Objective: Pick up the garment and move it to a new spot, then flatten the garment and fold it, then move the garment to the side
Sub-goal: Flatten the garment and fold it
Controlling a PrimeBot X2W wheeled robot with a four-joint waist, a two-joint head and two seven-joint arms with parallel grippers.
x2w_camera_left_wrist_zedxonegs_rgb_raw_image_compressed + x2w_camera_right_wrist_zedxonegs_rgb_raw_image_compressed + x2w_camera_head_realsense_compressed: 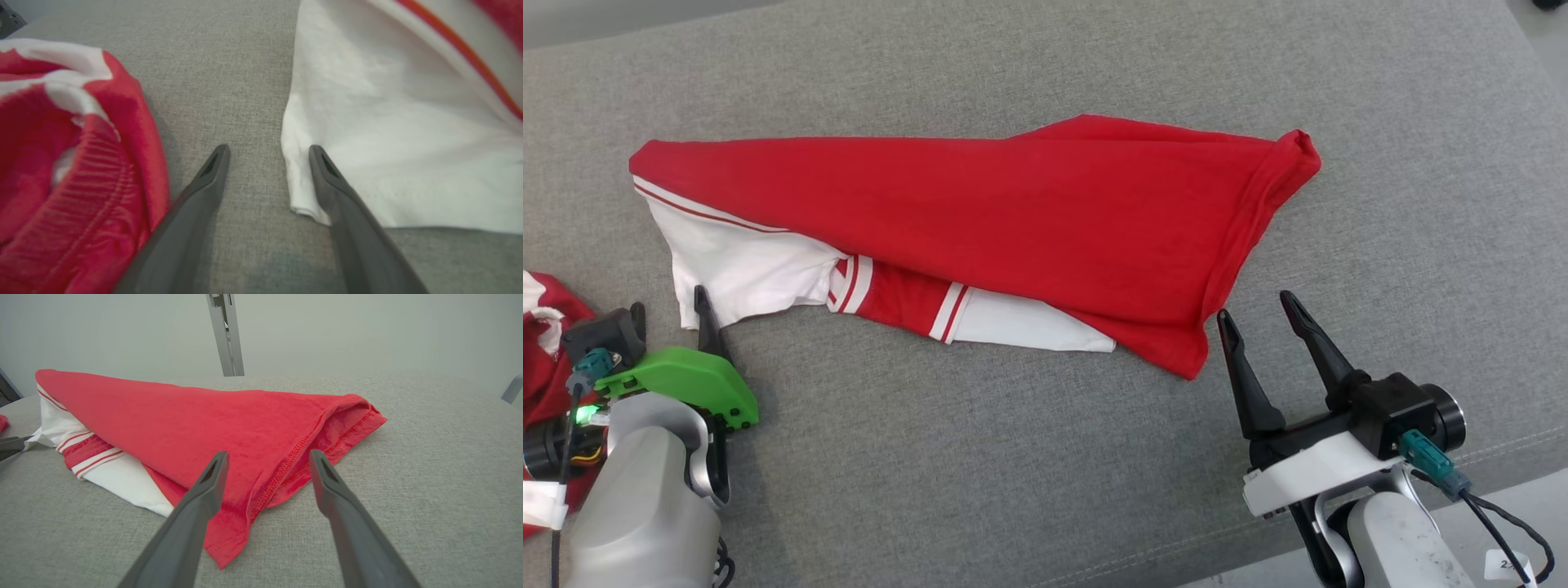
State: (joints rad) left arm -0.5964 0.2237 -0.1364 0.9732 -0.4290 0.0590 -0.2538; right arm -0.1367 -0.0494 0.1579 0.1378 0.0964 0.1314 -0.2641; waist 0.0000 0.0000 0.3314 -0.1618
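Observation:
The garment (980, 204), red with white panels and red stripes, lies folded over on the grey cushion (1013, 474). My left gripper (670, 309) is open at the garment's white near-left corner (388, 143). In the left wrist view one fingertip (316, 157) overlaps that corner's edge and the other rests over bare cushion. My right gripper (1255, 306) is open just beside the red near-right corner. In the right wrist view the red hem (282, 477) runs between my right gripper's (267, 454) fingers. Nothing is held.
A second red and white garment (543, 327) (61, 163) lies bunched at the cushion's left edge, close to my left arm. The cushion's front edge (1462, 482) runs near my right wrist. A metal post (226, 335) stands behind the cushion.

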